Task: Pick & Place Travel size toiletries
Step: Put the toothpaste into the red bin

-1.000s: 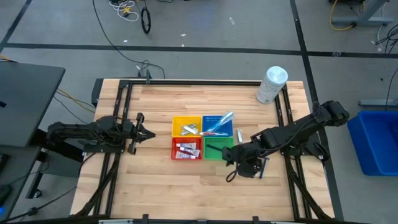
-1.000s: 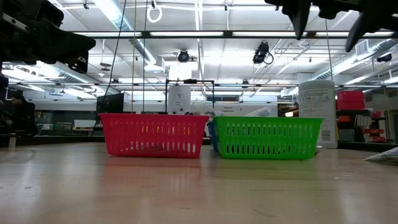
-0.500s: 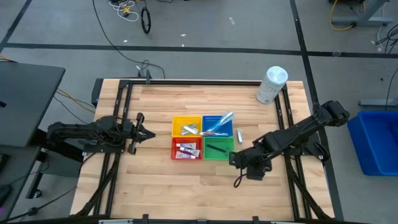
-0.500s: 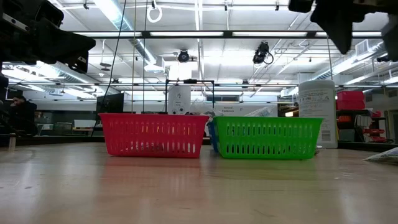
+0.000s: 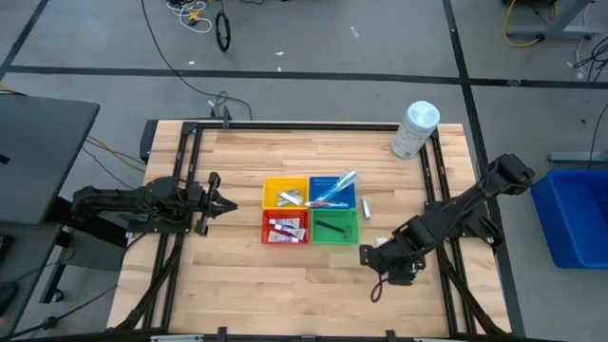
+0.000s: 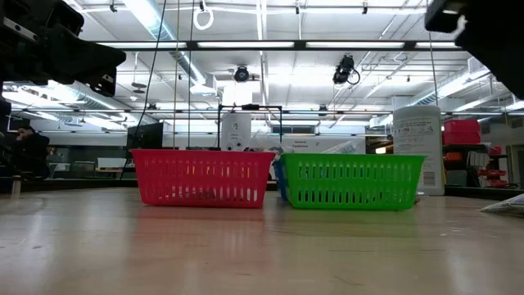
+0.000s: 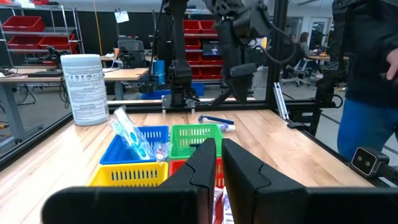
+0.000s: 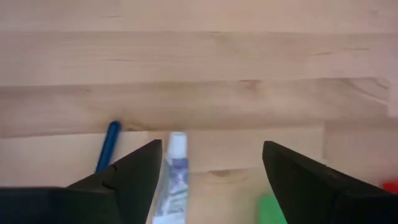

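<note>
Toiletries sit mostly in four small baskets grouped mid-table in the high view: silvery packets (image 5: 291, 198) in the yellow basket (image 5: 271, 184), toothbrushes (image 5: 334, 190) in the blue basket (image 5: 321, 181), white tubes (image 5: 284, 228) in the red basket (image 5: 269, 238), a dark razor (image 5: 331, 227) in the green basket (image 5: 346, 235). A small silvery packet lies loose on the table (image 5: 237, 285) just right of the blue and green baskets. Right gripper (image 5: 372, 255) is off the green basket's near-right corner, apart from it, nothing between its fingers. Left gripper (image 5: 226, 203) waits at table's left, pointed at the baskets, fingers close together. A big white canister (image 5: 415, 128) stands at the far right corner. Low view: red basket (image 6: 201, 176) and green basket (image 6: 352, 181) side by side, blue one barely showing between them; canister (image 6: 417, 146) behind the green one; a dark bit of arm at top right, gripper itself out of frame. Left wrist view: left gripper (image 7: 219, 167) w/ fingers nearly touching, gripping nothing; beyond it yellow basket (image 7: 127, 174), blue basket (image 7: 140, 140) w/ toothbrushes (image 7: 130, 132) sticking up, green basket (image 7: 196, 137); loose tube (image 7: 214, 121) on the wood past the green one; canister (image 7: 87, 88) far side; a person's sleeve at the edge. Right wrist view: right gripper (image 8: 211, 168) spread wide and empty over bare wood, w/ a white tube (image 8: 172, 177) below between the fingers and a blue stick-like item (image 8: 107, 147), can't tell what, left of them.
</note>
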Robot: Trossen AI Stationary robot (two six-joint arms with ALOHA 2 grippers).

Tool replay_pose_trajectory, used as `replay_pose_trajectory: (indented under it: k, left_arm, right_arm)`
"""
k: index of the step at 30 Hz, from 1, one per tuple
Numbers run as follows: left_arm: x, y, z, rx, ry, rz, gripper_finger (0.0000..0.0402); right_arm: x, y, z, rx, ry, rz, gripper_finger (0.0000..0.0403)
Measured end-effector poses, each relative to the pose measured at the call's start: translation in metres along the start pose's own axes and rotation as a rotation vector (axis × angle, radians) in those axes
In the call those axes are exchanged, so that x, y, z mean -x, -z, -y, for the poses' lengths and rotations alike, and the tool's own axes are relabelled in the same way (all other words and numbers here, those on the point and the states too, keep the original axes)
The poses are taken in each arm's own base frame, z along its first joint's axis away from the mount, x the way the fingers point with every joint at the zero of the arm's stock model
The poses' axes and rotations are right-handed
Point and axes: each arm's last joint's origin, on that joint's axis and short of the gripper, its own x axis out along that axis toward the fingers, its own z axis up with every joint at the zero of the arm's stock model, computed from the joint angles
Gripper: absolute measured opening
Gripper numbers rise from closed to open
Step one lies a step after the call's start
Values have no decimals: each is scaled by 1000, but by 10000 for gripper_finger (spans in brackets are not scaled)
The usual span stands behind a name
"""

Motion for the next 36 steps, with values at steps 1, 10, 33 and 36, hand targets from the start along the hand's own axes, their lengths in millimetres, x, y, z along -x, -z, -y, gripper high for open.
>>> replay_pose_trajectory:
  k: [1,10,33,36]
  left_arm:
    - [0,0,0,0,0,-1,32]
    - [0,0,0,0,0,-1,32]
    - [0,0,0,0,0,0,32]
    - [0,0,0,0,0,0,32]
  right_arm:
    - [-3,-1,-3,7,-6,-1,288]
    - [-26,2,-20,37,-44,-17,292]
    - [-69,18,-12,-31,-115,-82,263]
    - [-76,19,-10,-77,-95,-74,267]
